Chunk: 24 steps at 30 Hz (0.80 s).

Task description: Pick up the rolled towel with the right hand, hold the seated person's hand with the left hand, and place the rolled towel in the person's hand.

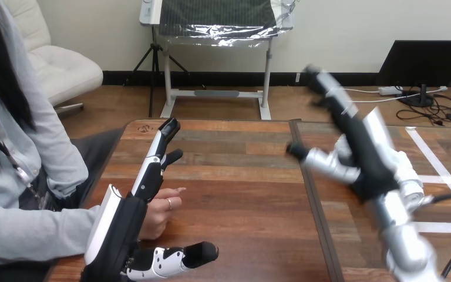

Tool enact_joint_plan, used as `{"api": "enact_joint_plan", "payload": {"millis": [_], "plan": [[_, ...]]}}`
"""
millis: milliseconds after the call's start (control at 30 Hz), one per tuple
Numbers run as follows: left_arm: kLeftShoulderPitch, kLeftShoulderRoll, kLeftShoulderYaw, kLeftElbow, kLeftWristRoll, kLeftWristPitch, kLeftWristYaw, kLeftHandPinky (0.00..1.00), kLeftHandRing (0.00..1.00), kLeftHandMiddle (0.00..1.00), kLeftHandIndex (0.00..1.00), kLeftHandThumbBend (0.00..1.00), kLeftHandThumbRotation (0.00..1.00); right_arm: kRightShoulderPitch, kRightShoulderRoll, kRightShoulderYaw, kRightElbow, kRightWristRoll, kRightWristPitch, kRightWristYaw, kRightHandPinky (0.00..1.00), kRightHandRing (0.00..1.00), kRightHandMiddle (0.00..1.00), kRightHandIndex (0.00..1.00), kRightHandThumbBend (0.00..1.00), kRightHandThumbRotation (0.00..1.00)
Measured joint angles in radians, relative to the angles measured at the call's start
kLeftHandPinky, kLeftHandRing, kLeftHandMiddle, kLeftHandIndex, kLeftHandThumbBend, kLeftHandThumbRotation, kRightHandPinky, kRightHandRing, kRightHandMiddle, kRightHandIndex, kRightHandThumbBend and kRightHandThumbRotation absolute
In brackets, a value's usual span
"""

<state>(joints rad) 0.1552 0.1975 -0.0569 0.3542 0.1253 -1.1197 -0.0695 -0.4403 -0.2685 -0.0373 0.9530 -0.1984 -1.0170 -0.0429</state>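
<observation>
The robot's left hand (117, 229) is held open above the brown wooden desk's (241, 194) near left, fingers straight, the person's hand (161, 211) just beside its palm. The right hand (367, 153) hangs raised at right, fingers spread, empty.

Two robot hands in play: the left hand (120, 229), that's one, and the right hand (364, 147), raised, makes two. One person's hand (161, 212), just the one, down by the left edge. Two tables, side by side, and one dark seam (308, 188) runs between them. Right of that seam, strips of white tape (440, 164), three by my count.
</observation>
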Motion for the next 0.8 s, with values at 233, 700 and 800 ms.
{"api": "enact_joint_plan", "payload": {"millis": [233, 700, 800], "plan": [[0.000, -0.004, 0.001, 0.000, 0.002, 0.000, 0.001, 0.91, 1.00, 1.00, 1.00, 1.00, 0.68, -0.058, -0.031, -0.018, -0.014, 0.000, 0.101, -0.025, 0.96, 0.98, 0.97, 0.97, 1.00, 0.62], [0.000, -0.007, 0.001, 0.001, 0.004, 0.000, 0.002, 0.90, 1.00, 1.00, 1.00, 1.00, 0.69, -0.175, -0.101, -0.019, -0.008, -0.048, 0.267, -0.094, 0.96, 0.96, 0.96, 0.98, 1.00, 0.62], [0.000, -0.008, 0.001, 0.001, 0.003, 0.000, 0.002, 0.91, 1.00, 1.00, 1.00, 1.00, 0.68, -0.200, -0.115, -0.017, -0.001, -0.059, 0.302, -0.105, 0.95, 0.96, 0.96, 0.98, 1.00, 0.61]]}}
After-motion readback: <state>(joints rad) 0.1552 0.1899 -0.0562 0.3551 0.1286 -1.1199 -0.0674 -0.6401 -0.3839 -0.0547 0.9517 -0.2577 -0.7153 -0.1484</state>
